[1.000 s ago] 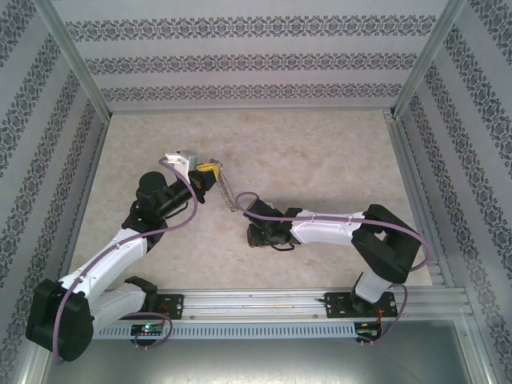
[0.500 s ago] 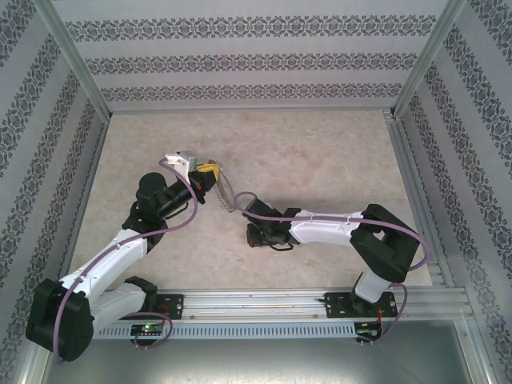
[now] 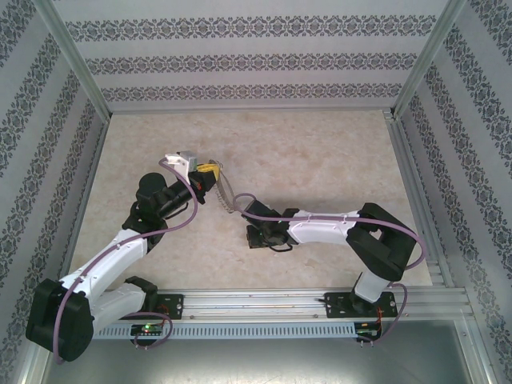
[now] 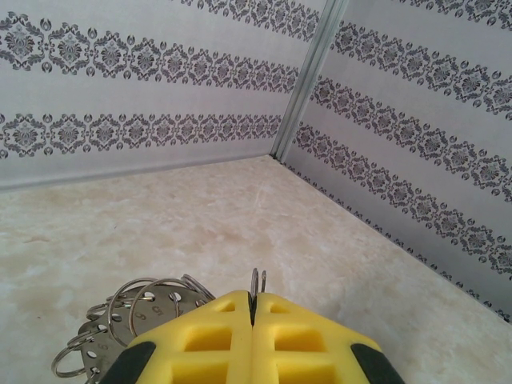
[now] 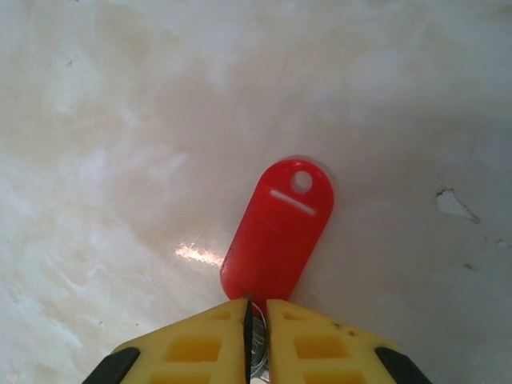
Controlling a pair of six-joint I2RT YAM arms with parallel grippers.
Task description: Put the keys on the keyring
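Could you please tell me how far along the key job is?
Done: the left tool grips the keyring. In hand: the right tool pinches the red key by its metal end on the table. Left: lifting it and threading it onto the ring.

We find the light bright, even and diffuse, with faint shadows. Just ahead of the right gripper (image 5: 256, 308), left of the keys (image 5: 278, 232), a small white glare sits on the table (image 5: 120, 120); a thin soft shadow rims the red head on its far right side; the yellow fingers (image 5: 192, 344) look slightly soft. Left of the left gripper (image 4: 252, 300), the keyring (image 4: 120, 320) blurs a little; our overhead view is soft and grainy.
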